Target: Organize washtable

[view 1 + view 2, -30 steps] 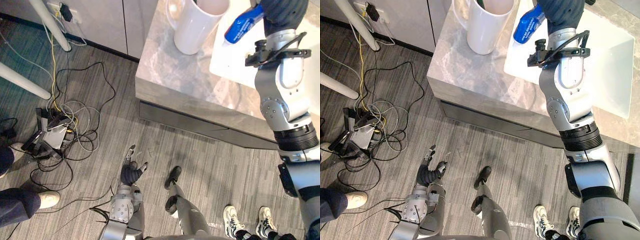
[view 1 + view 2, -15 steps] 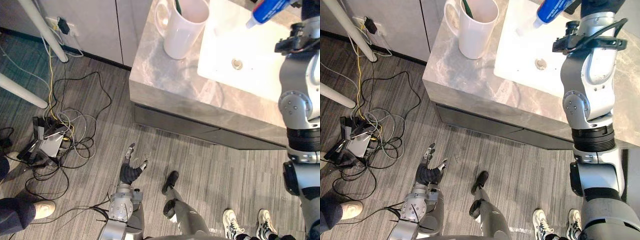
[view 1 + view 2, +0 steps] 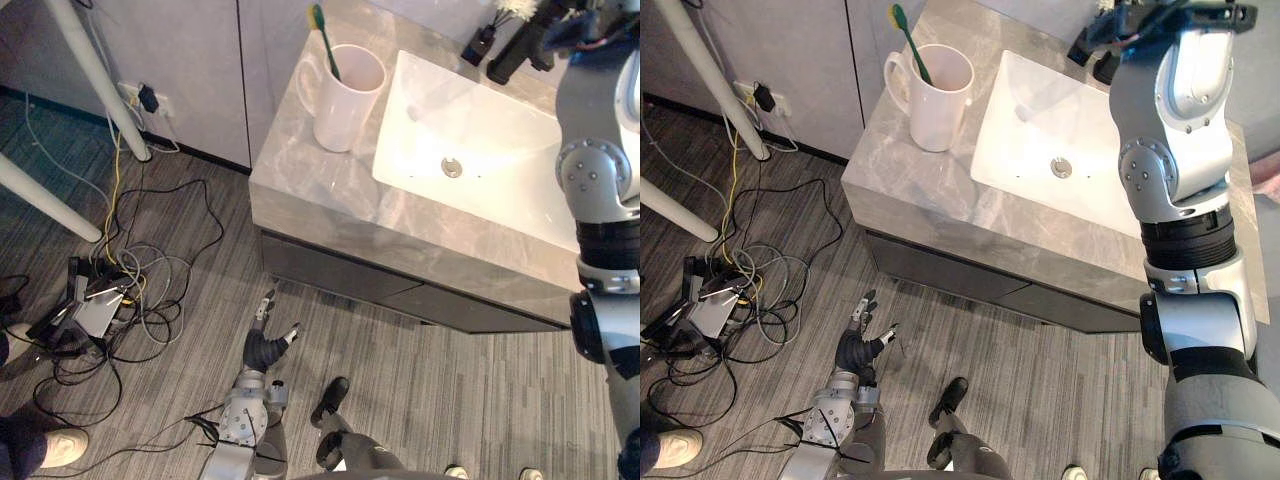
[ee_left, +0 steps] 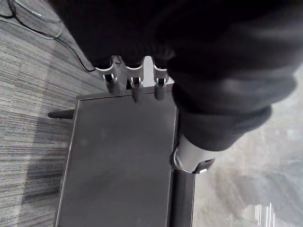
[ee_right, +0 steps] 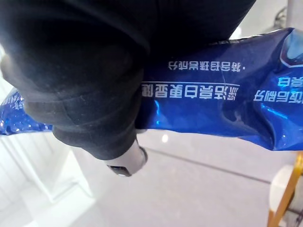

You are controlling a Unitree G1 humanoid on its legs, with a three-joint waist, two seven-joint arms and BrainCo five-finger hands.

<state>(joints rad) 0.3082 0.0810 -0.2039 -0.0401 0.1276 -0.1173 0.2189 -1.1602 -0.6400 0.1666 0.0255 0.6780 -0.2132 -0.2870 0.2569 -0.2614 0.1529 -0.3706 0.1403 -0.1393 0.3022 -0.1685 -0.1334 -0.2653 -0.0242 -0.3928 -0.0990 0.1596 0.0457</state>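
The robot's left hand (image 3: 262, 345) hangs low over the grey plank floor (image 3: 450, 360) at 7 o'clock, fingers loosely spread and holding nothing. Beyond it stands the grey marble washtable (image 3: 330, 200). On it, a white mug (image 3: 340, 95) holding a green toothbrush (image 3: 322, 35) sits at 11 o'clock, just beside the white basin (image 3: 500, 150). At 1 o'clock, over the basin's far edge, the right hand (image 5: 90, 94) is closed around a blue tube (image 5: 213, 109), held in the air.

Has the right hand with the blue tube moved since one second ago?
Yes. The right hand, shut on the blue tube, went mostly upward, with only a little sideways movement.
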